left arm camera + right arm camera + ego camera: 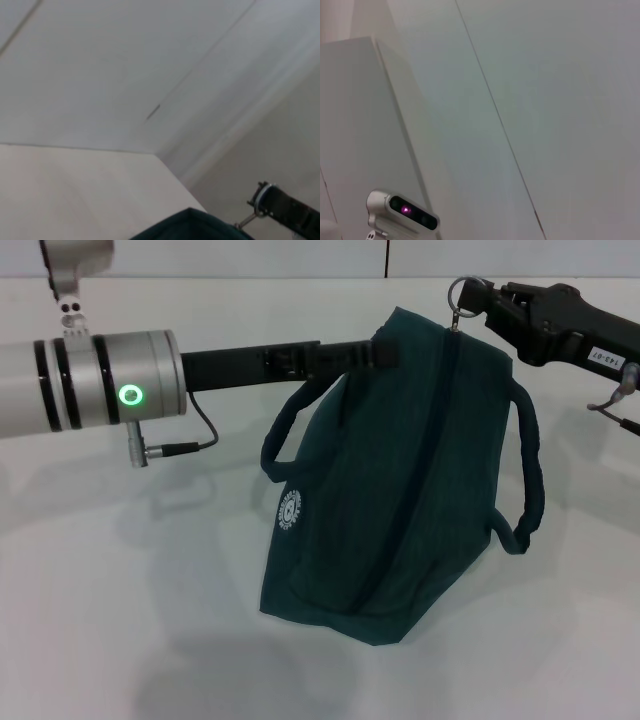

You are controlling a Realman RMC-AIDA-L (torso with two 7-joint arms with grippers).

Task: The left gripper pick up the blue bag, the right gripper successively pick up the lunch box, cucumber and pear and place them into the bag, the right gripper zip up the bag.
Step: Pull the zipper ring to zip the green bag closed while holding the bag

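The blue bag (400,470) hangs upright over the white table. Its zipper line runs closed down the middle. My left gripper (385,345) reaches in from the left and is open at the bag's top corner. My right gripper (478,300) is at the bag's upper right end, shut on the metal ring of the zipper pull (460,295). In the left wrist view the bag's top edge (190,225) shows, with the right gripper (280,206) and its ring beside it. The lunch box, cucumber and pear are out of view.
Two dark carry handles hang loose, one on the left side (285,435) and one on the right side (525,470) of the bag. The white table (120,620) spreads around it. The right wrist view shows only walls and the left arm's wrist camera (402,212).
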